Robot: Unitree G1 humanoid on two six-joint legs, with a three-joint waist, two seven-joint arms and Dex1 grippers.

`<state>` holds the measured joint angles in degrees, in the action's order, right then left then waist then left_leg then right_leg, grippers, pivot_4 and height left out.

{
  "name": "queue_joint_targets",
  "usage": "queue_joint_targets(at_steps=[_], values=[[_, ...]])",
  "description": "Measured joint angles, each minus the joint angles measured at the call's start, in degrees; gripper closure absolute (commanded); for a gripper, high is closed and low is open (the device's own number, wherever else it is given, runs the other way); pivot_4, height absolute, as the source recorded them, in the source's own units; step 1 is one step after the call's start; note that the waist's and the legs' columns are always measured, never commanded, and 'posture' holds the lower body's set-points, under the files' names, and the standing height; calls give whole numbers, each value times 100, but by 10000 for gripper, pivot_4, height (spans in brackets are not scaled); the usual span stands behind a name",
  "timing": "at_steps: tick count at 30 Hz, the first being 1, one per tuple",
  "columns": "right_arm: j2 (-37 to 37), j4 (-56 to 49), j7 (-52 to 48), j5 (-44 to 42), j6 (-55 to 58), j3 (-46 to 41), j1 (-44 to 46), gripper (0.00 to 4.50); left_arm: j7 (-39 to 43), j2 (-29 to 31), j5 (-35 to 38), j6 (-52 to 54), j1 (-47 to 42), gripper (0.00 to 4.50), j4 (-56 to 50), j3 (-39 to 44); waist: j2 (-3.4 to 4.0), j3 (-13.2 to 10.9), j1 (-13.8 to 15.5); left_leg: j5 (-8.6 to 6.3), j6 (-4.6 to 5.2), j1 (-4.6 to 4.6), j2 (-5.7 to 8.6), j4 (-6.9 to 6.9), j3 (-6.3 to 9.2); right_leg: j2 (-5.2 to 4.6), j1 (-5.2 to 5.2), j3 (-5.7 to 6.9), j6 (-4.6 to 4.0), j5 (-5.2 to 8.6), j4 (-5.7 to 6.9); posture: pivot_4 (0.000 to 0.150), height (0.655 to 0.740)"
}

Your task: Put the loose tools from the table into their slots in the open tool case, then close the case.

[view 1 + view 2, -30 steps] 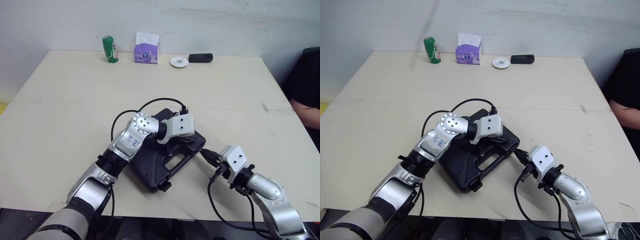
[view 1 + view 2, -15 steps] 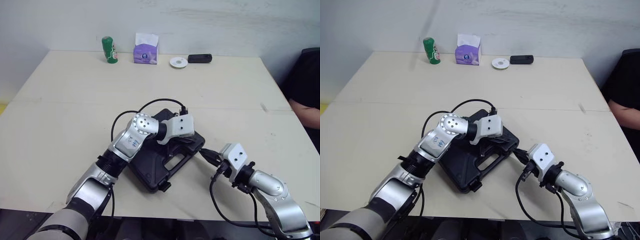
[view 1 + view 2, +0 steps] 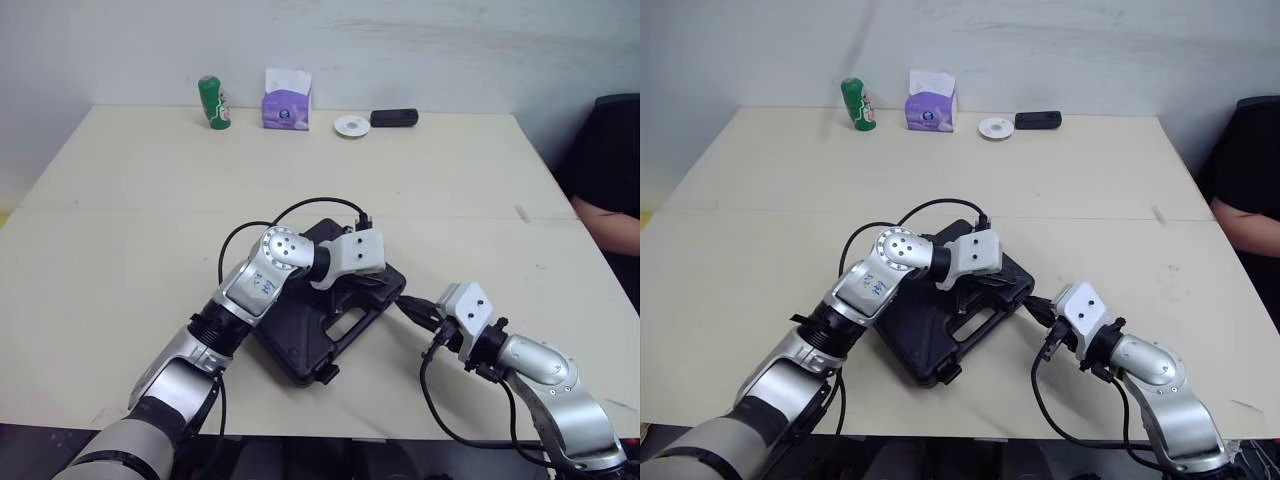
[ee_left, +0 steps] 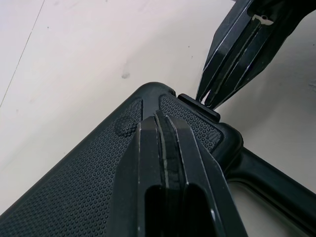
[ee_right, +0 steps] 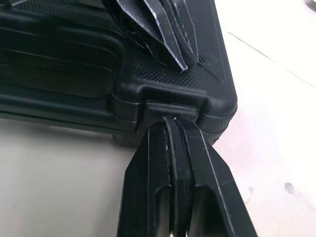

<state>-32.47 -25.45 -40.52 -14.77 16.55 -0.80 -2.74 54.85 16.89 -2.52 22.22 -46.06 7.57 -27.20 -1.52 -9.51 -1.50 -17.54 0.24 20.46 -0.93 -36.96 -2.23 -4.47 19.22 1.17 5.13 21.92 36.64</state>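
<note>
The black tool case [image 3: 300, 345] lies closed on the table near the front edge, handle [image 3: 345, 322] toward me. My left gripper [image 4: 160, 118] is shut, with its tip pressed flat on the lid's textured corner beside the handle. My right gripper [image 5: 170, 121] is also shut. Its tip touches the small latch tab [image 5: 170, 107] on that same corner from the right side. The two tips [image 3: 395, 298] nearly meet there. No loose tools are in sight.
Along the table's far edge stand a green can [image 3: 211, 102], a purple tissue box [image 3: 285, 103], a white disc [image 3: 350, 126] and a black oblong object [image 3: 394, 117]. A person in dark clothes [image 3: 610, 200] sits at the right edge. Black cables loop off both wrists.
The head camera has shifted slightly. Both grippers stay shut at the case's latch corner, the right wrist edging a little closer to it.
</note>
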Motion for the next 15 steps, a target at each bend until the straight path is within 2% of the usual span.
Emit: queue_joint_targets(at_steps=[5,15], values=[[5,-37,-40,-42,4,92,173,45000,-1,-1,0,25,81,44853,-29,0,1,9,-1,-23,4,-31,-5,18,11,-1,-68,9,-2,1,-48,1500,7400],[133,99,-31,-54,-10,282,362,45000,0,4,0,76,190,44853,-191,-9,8,54,9,-24,5,-35,-5,64,13,-4,-71,19,-5,-3,-103,1500,7400]])
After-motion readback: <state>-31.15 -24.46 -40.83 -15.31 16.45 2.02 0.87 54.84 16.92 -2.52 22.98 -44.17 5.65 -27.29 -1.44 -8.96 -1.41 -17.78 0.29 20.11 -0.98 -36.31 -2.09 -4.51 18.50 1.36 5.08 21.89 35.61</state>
